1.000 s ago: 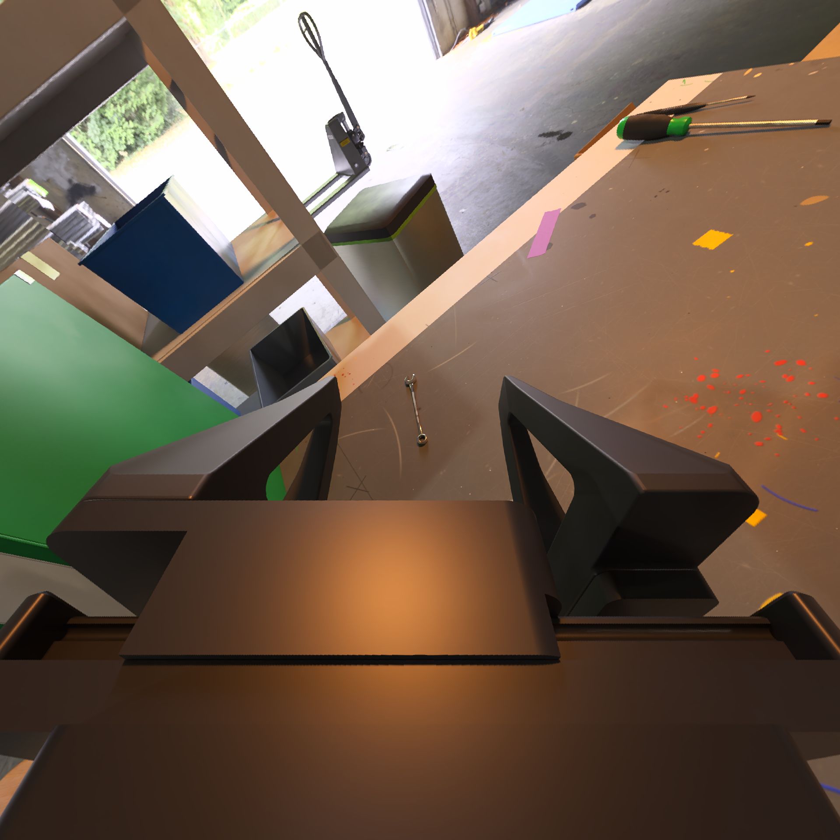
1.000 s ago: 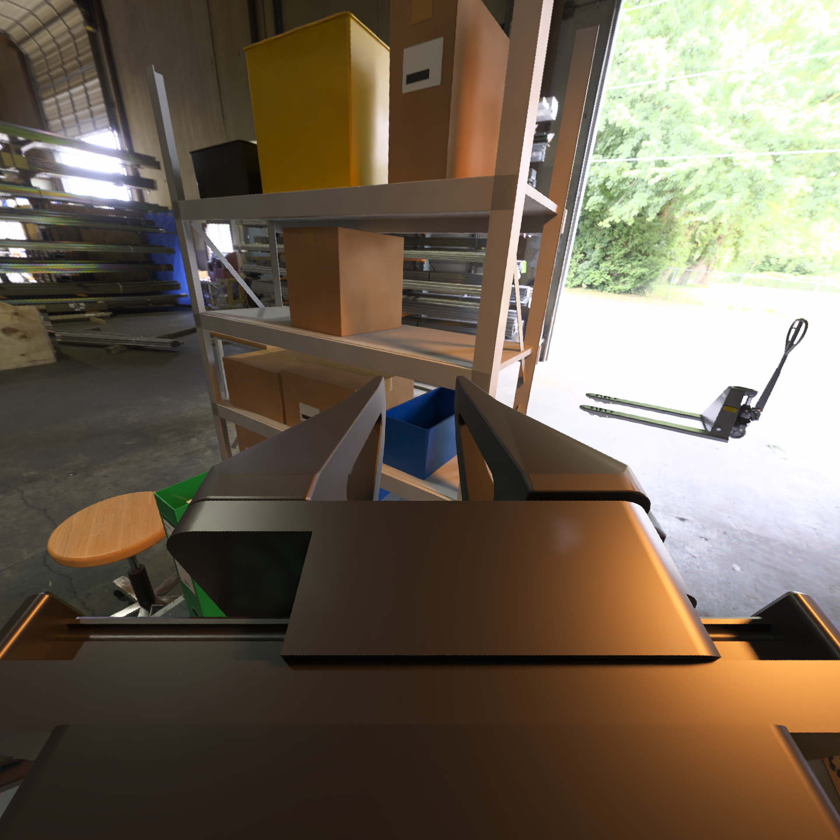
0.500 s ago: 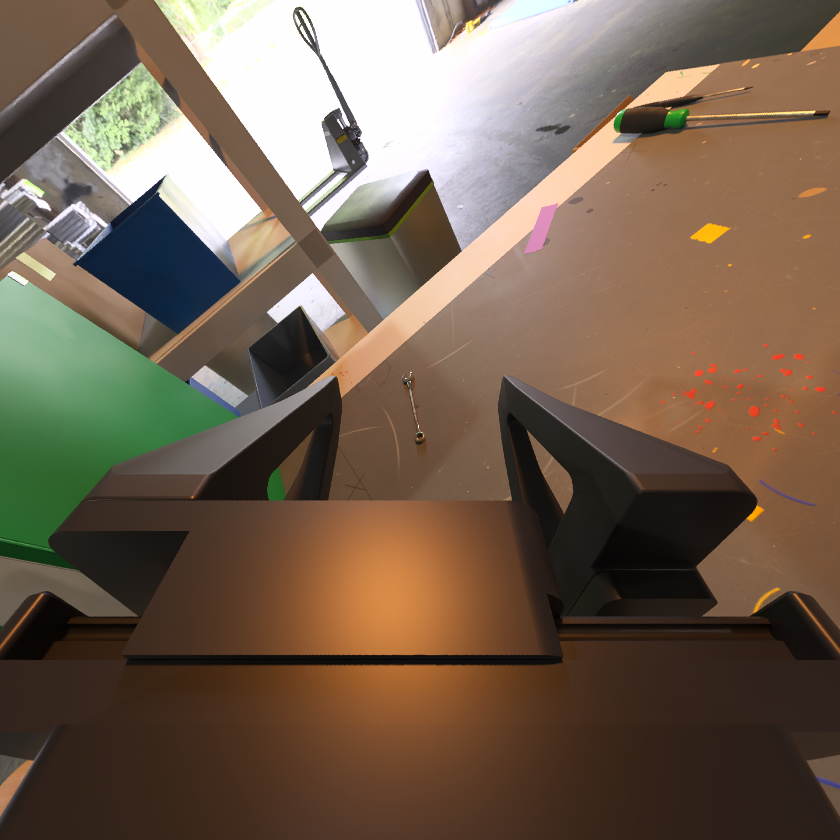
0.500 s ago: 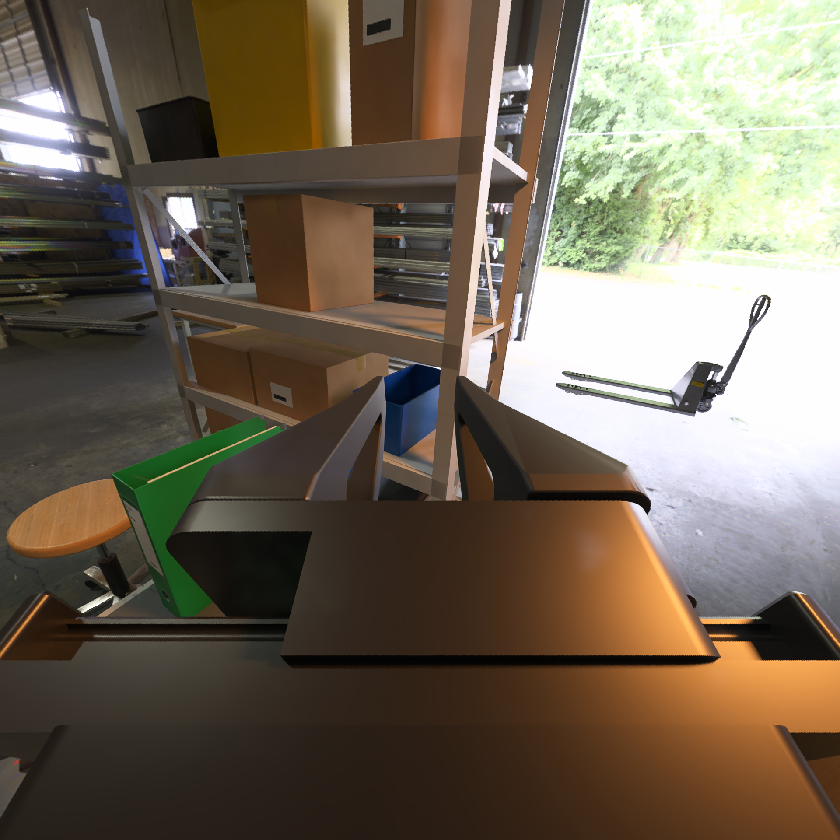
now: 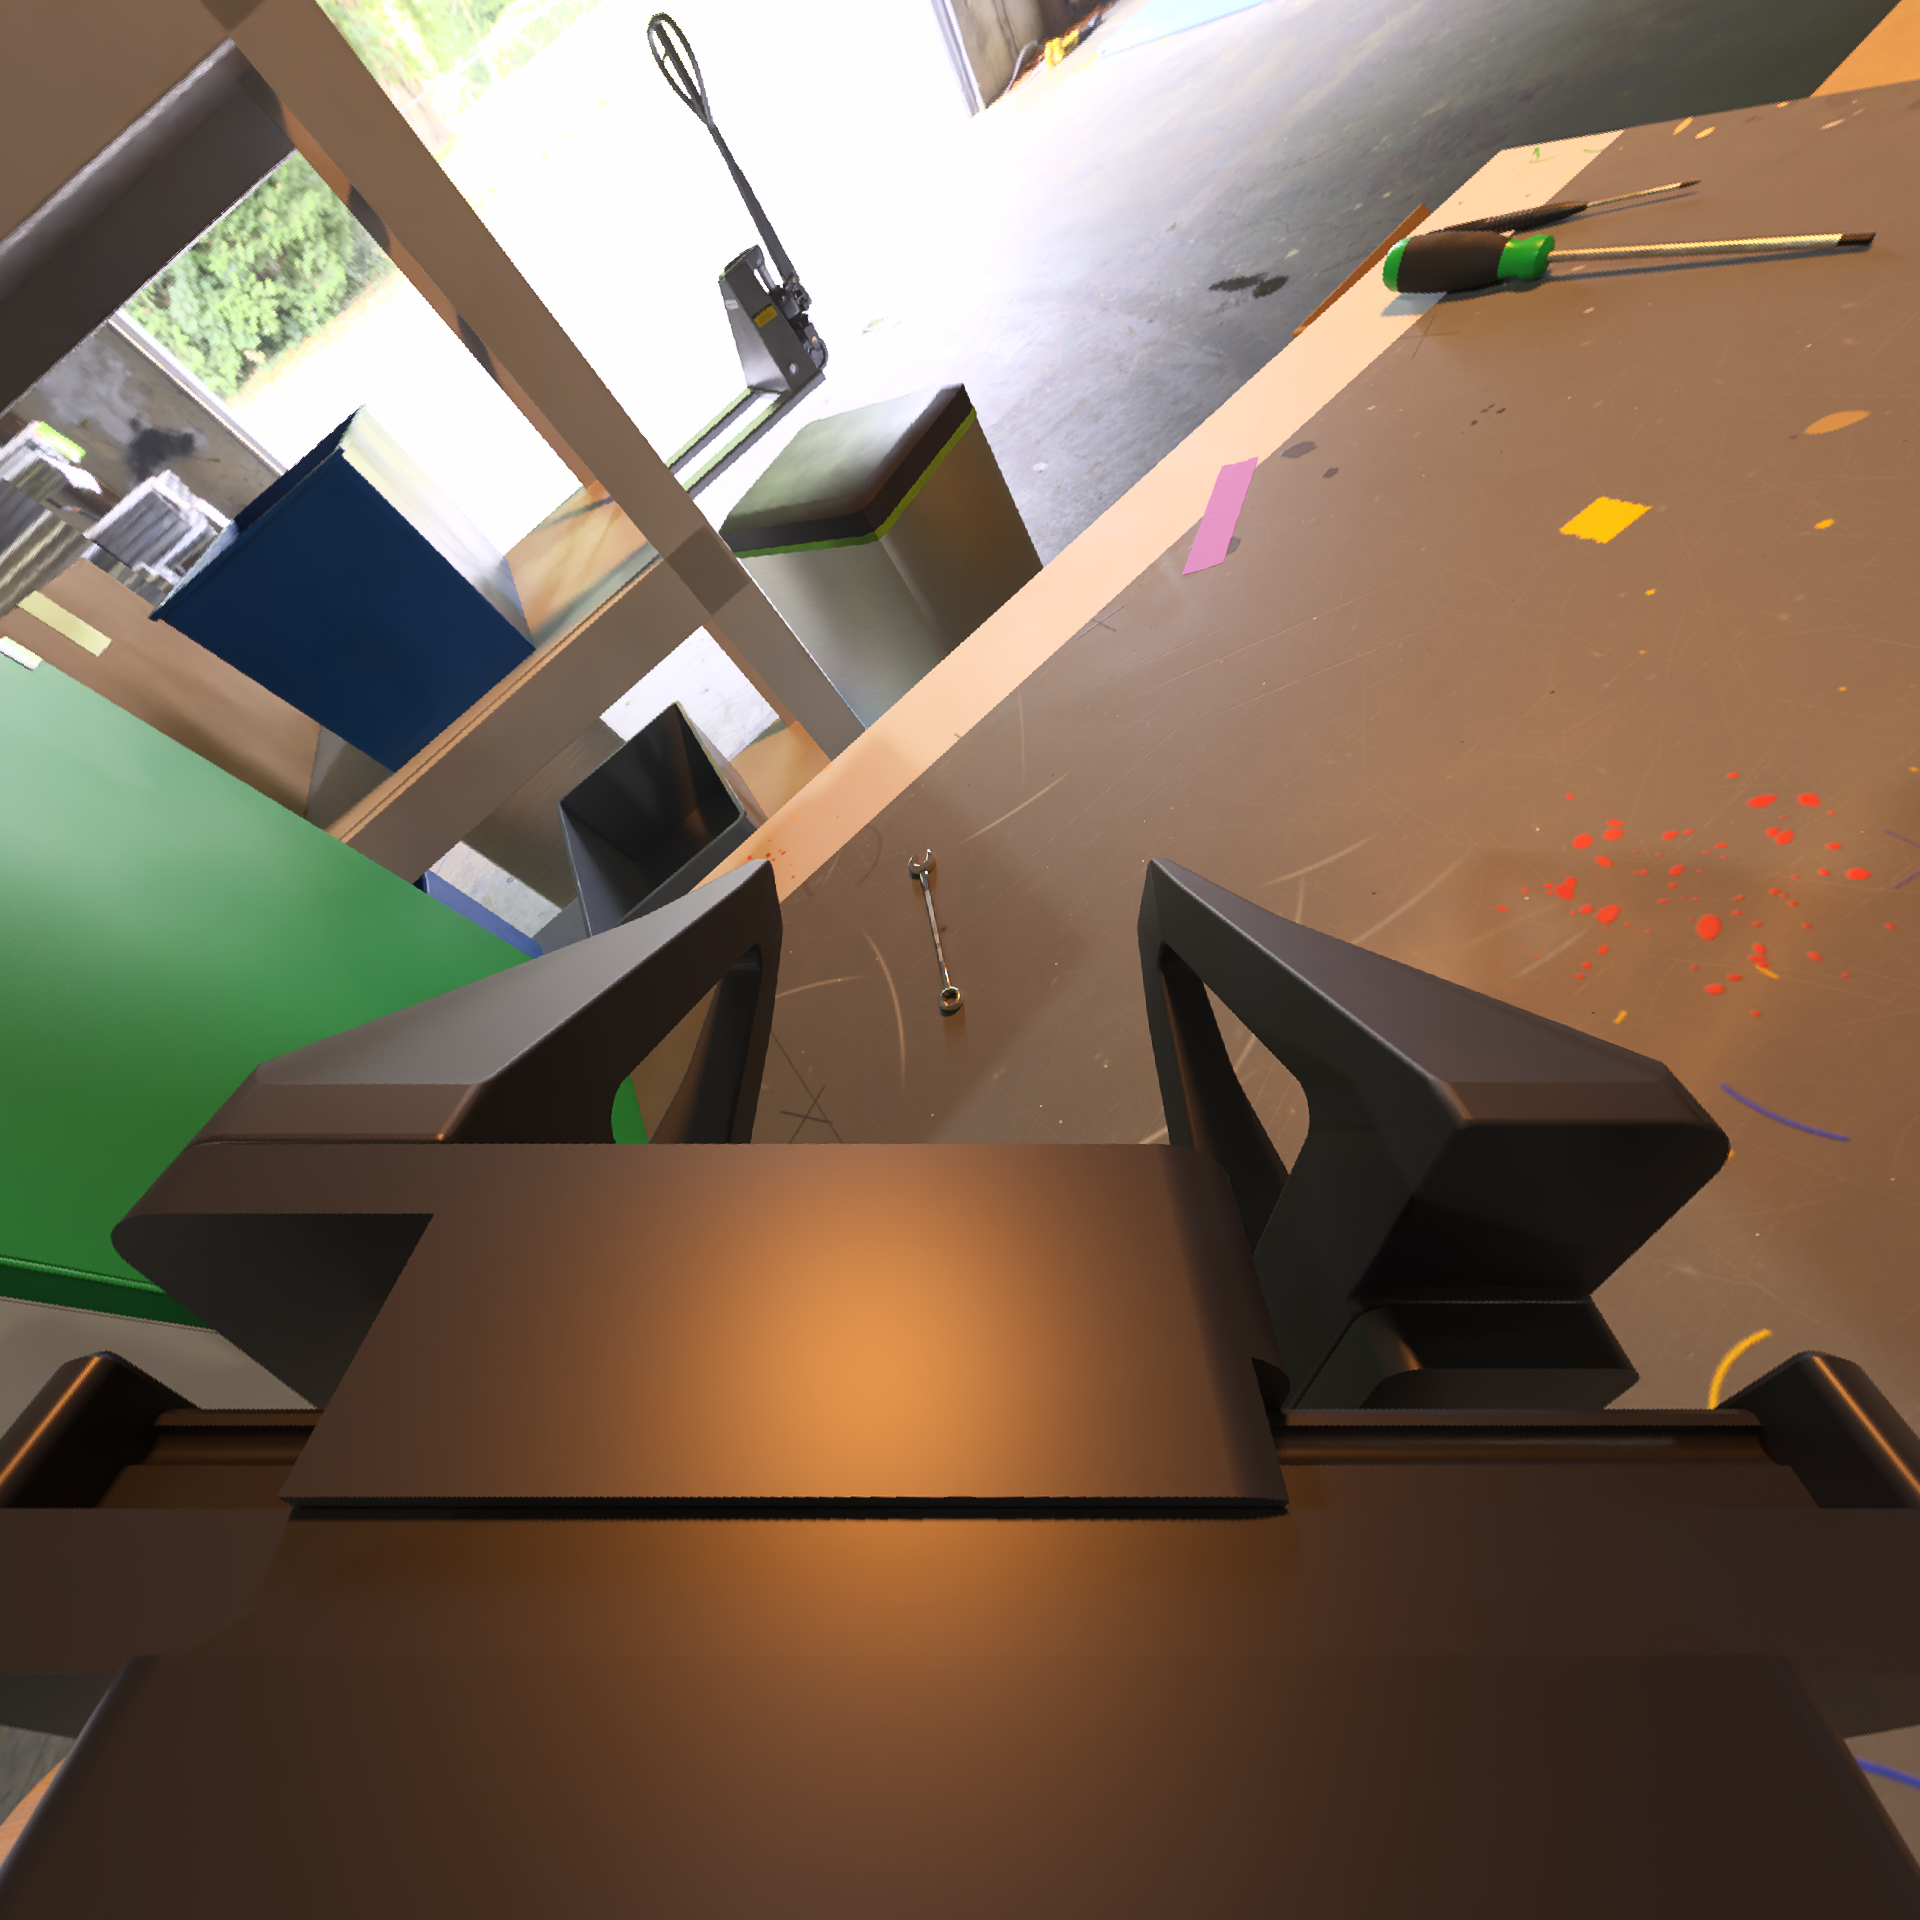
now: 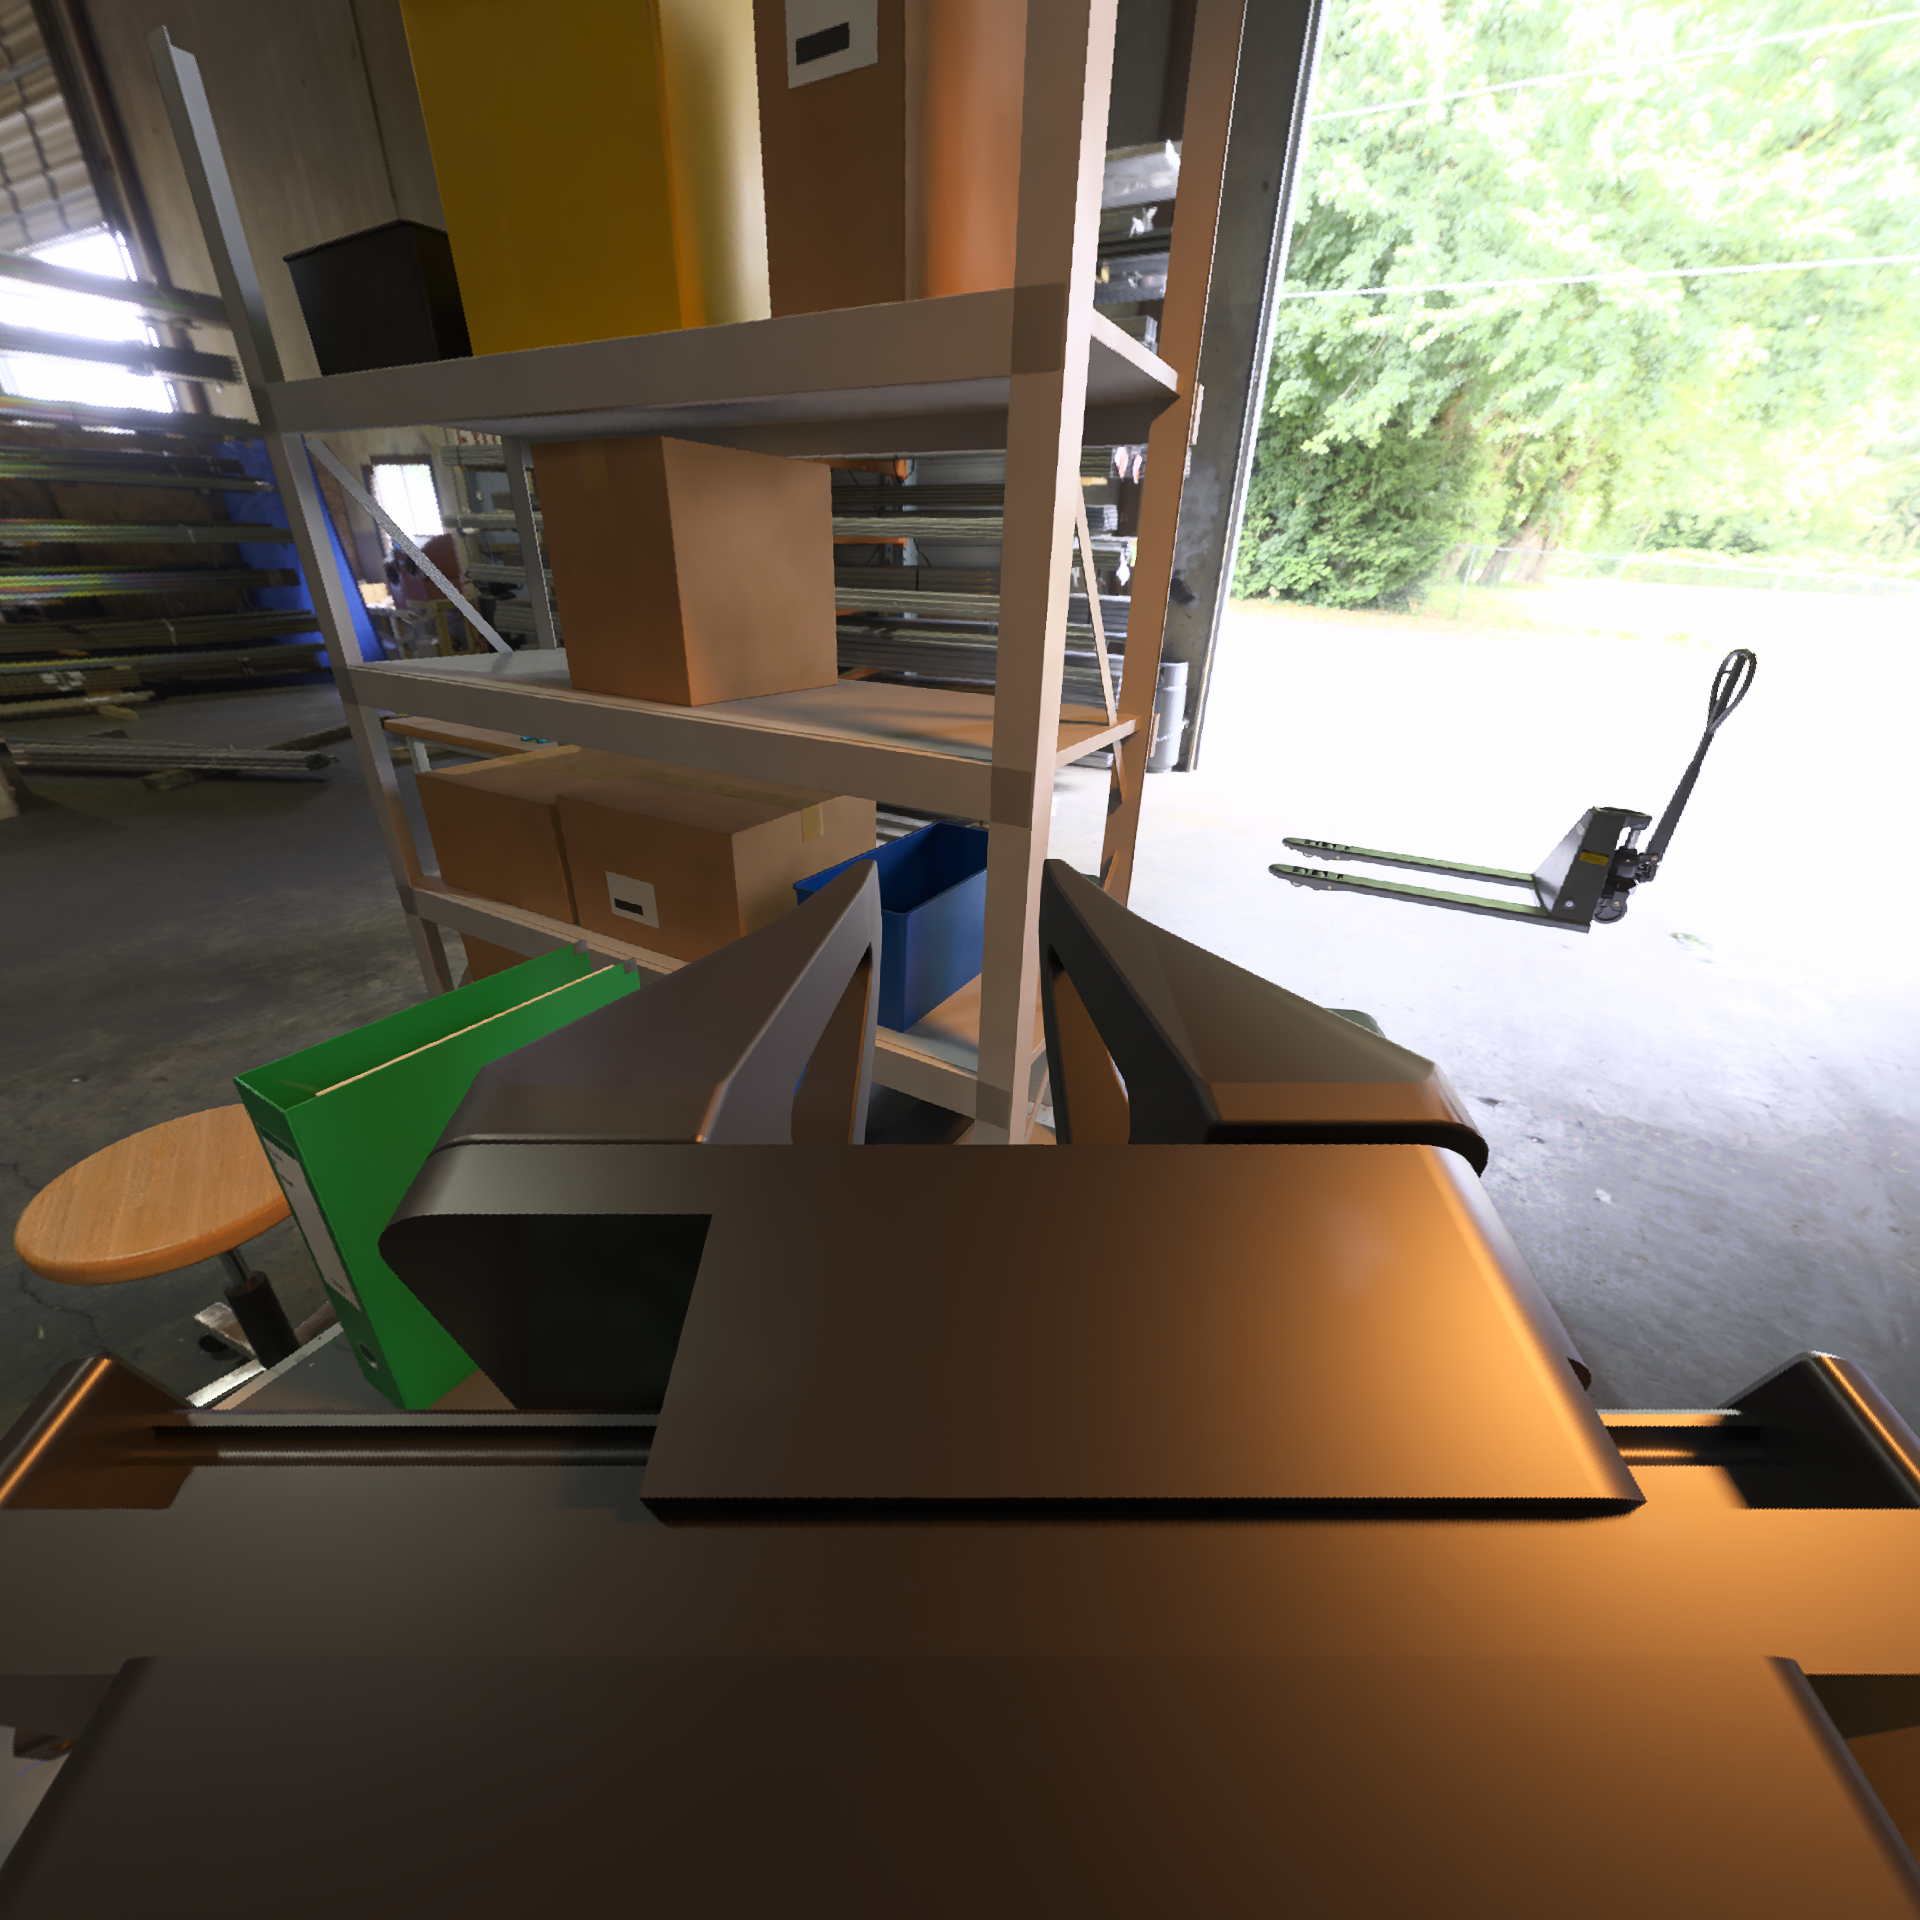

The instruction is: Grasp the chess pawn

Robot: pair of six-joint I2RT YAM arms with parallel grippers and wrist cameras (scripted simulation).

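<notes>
No chess pawn shows in either view. My left gripper (image 5: 958, 873) is open and empty, low over the brown worktable (image 5: 1403, 727), with a small silver wrench (image 5: 938, 935) lying on the table between its fingers. My right gripper (image 6: 961, 868) points level at a shelving rack (image 6: 727, 717) beyond the table. Its fingers stand a narrow gap apart with nothing between them.
A green-and-black screwdriver (image 5: 1475, 260) lies at the table's far right. A green binder (image 5: 156, 987) stands at the left and also shows in the right wrist view (image 6: 416, 1122). Off the table are a black bin (image 5: 644, 821), a round stool (image 6: 145, 1195) and a pallet jack (image 6: 1590, 873).
The right wrist view has tipped downward, so the rack has slid up and more of the green binder shows. The left gripper has barely moved. Neither gripper's finger gap has changed.
</notes>
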